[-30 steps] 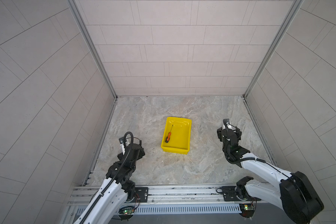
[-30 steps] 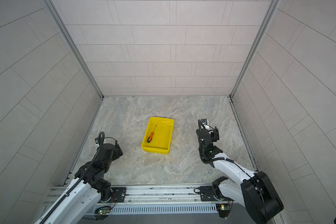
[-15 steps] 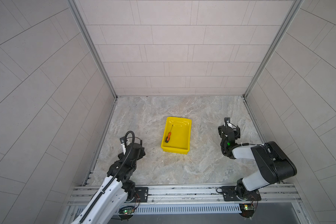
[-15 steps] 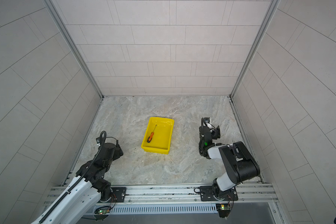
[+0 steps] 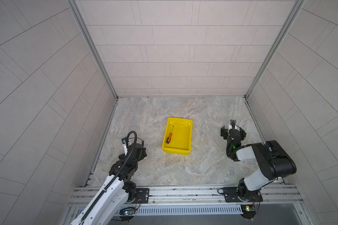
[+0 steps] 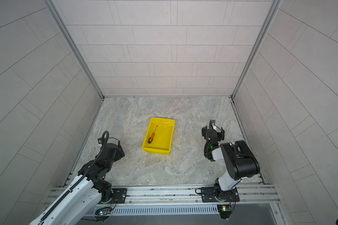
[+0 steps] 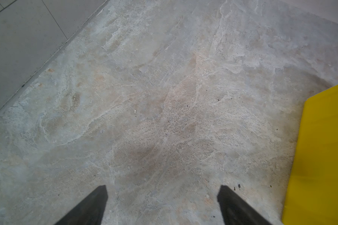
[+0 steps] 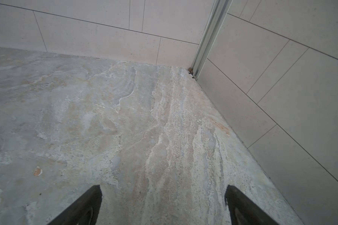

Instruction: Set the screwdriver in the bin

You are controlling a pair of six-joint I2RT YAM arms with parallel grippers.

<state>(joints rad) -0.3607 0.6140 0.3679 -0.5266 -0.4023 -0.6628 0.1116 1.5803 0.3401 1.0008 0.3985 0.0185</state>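
Screwdriver (image 5: 169, 137) lies in bin (image 5: 176, 152), centre frame; task looks done. L gripper (image 7: 162, 188) & R gripper (image 8: 163, 188) both apart, empty. Park w/o nudging bin.

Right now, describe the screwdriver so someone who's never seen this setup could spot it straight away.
In the middle of the marbled tabletop sits a bright yellow bin. Near its left wall in a top view lies the screwdriver, black butt nearest the viewer, thin dark shaft pointing away. It is the bin's only content, set apart by its orange handle.
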